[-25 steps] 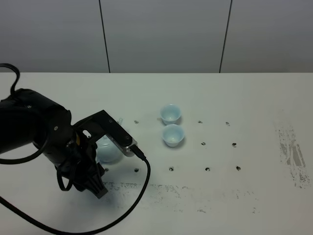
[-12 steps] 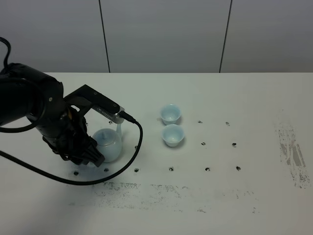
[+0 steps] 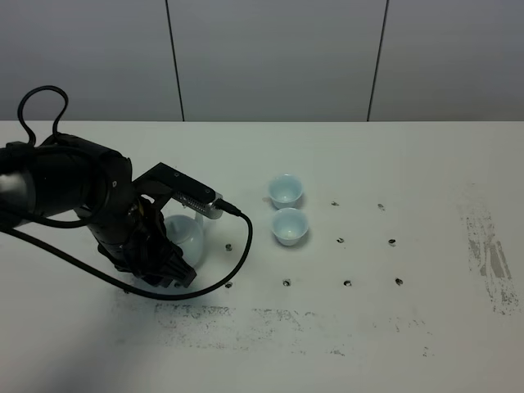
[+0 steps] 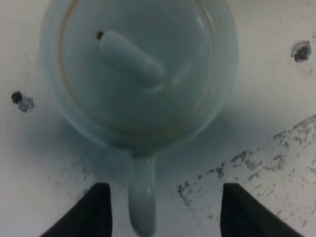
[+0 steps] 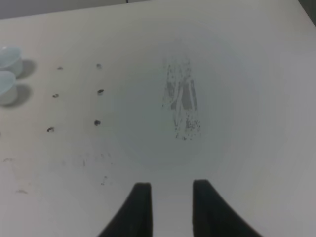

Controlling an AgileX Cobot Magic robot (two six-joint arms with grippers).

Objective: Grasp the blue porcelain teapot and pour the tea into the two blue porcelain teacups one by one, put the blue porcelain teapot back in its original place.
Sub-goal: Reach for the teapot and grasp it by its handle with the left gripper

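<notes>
White tabletop (image 3: 409, 164) with small dark holes and grey scuffs; plain grey panelled wall behind.

- Blue porcelain teapot (image 3: 188, 236) stands upright at the left of the tabletop, half hidden under the left arm in the high view. The left wrist view looks straight down on its lid.
- Long axis runs handle to spout. The handle (image 4: 143, 202) points to about 7 o'clock in the high view, toward the near edge. The spout is partly in view; I judge it points opposite, near 1 o'clock.
- Left end effector (image 4: 165, 197) is released, its jaws spread either side of the handle and touching nothing. The handle lies nearer one finger than the other.
- Two blue porcelain teacups (image 3: 285, 190) (image 3: 289, 226) stand close together, well apart from the pot at its 2 to 3 o'clock.
- Right end effector (image 5: 168, 207) is slightly open, holding nothing, above bare tabletop.

Risks, as judged:
- Because the handle is off-centre, one finger would strike first on closing and swivel the pot.
- The thin glazed handle could slip, letting the pot swing and spill.
- The lid may slide off at a steep tilt.
</notes>
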